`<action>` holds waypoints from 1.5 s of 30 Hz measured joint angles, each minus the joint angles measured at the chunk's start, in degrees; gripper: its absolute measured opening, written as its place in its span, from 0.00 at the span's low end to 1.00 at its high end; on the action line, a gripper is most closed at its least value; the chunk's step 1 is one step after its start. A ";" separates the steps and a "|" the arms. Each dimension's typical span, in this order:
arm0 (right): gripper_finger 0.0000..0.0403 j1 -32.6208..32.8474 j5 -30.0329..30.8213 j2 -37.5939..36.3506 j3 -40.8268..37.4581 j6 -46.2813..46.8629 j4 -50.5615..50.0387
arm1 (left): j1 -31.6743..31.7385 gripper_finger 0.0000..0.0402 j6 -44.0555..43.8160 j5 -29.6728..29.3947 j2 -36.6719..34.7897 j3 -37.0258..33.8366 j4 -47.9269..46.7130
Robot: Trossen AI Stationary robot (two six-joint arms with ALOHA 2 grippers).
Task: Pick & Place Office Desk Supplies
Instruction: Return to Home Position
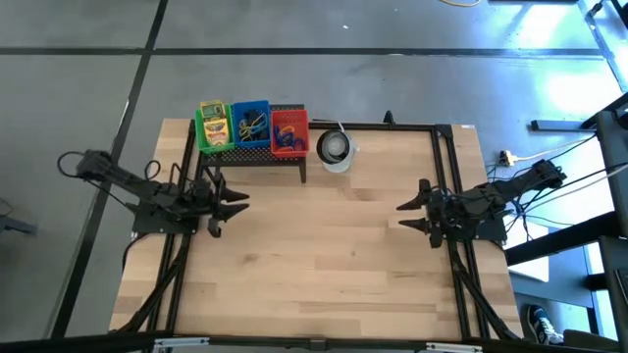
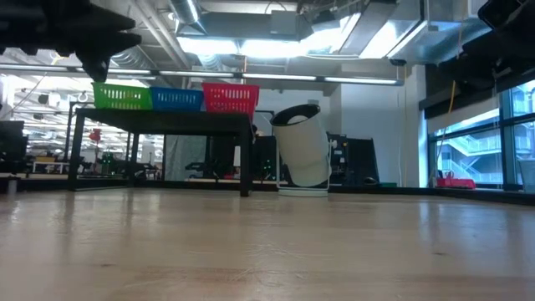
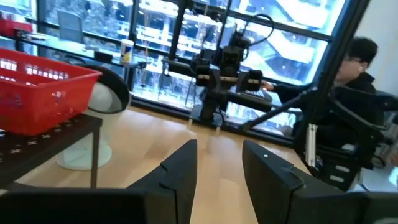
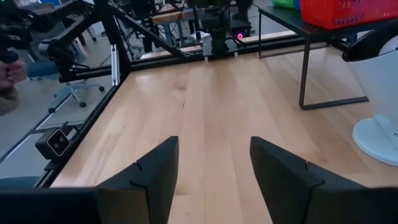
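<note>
The office desk supplies (image 1: 252, 125) are shown binned on the far-left shelf (image 1: 257, 157), the left hand (image 1: 240, 204) and right hand (image 1: 402, 216) are held empty, fingers apart, above the tabletop (image 1: 324, 265), and the shelf risks being clipped if the adjacent left hand is swung wide.

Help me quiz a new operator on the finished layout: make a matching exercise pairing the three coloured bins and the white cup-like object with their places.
Things:
1. green plastic bin
2. blue plastic bin
3. red plastic bin
4. round white cup-like object

Places:
A. on the wooden table, beside the black mesh metal rack
B. middle of the rack
C. rack end nearest the white object
D. rack end farthest from the white object

Pairs: 1-D, 2-B, 3-C, 4-A.
</note>
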 joint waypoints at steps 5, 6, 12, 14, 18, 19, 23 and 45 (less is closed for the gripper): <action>0.50 0.00 -0.01 -1.10 -0.23 -1.03 -0.05 | 2.69 0.30 0.48 0.04 -0.01 -1.43 1.21; 0.50 0.00 0.02 -1.17 -0.23 -1.15 -0.03 | 3.20 0.30 0.47 0.04 -0.02 -1.94 1.32; 0.50 -0.02 1.09 -1.17 -0.23 -0.61 -0.75 | 5.42 0.31 -2.73 0.11 0.00 -5.62 1.65; 0.50 -0.02 1.12 -1.17 -0.23 -0.49 -0.71 | 5.79 0.30 -3.37 0.13 0.01 -6.38 2.07; 0.50 -0.02 5.10 -1.15 -0.23 -0.43 -0.75 | 6.66 0.29 -2.01 -0.03 -0.02 -6.35 2.01; 0.50 -0.02 6.18 -1.14 -0.23 -0.43 -0.77 | 6.86 0.30 -1.23 -0.25 -0.02 -6.35 2.03; 0.50 -0.02 10.21 -1.12 -0.23 -0.57 -1.26 | 7.68 0.30 1.01 -4.30 0.00 -6.35 1.89; 0.50 -0.02 11.59 -1.06 -0.23 -3.52 -7.80 | 8.30 0.30 -0.53 -8.07 0.00 -6.35 0.98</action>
